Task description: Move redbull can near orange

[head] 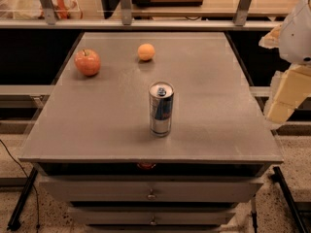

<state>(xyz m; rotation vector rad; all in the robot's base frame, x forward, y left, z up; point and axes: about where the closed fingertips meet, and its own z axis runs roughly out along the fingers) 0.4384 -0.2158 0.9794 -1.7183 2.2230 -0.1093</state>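
Can (161, 108) stands upright at the middle of the table (228, 106), well apart from the orange (146, 52) at the back; an apple (87, 62) lies left of that. Beyond the right edge hangs the gripper (284, 100), touching nothing; it is fully open. Tall and slim, the can could topple if struck high. The top is flat and grey, with drawers (151, 191) below and a speckled floor (299, 154).

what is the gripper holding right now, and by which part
Nothing: the gripper hangs right of the table, and the redbull can stands free on it.
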